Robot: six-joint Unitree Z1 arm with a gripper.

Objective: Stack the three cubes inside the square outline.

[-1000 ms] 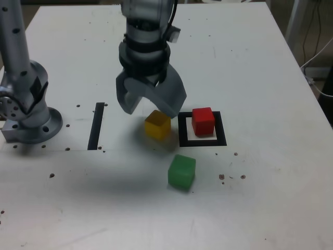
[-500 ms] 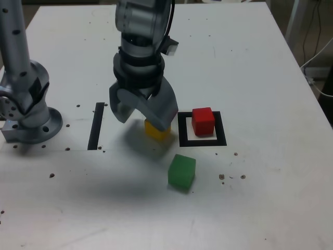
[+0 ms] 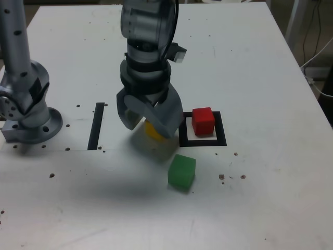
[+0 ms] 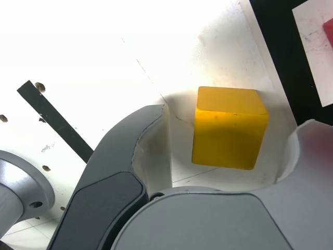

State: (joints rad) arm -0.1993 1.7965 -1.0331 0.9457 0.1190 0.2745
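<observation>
At frame centre, the gripper (image 3: pixel 147 125) is lowered with jaws spread around the yellow cube (image 4: pixel 229 127), not yet touching; gaps are seen both sides.

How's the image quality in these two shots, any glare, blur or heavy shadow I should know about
Exterior view: even light, fairly sharp; the gripper casts a soft shadow on the table and hides most of the yellow cube. Wrist view: the white tabletop is overexposed and its texture mostly lost; the yellow cube is sharp, the close fingers slightly soft.
</observation>
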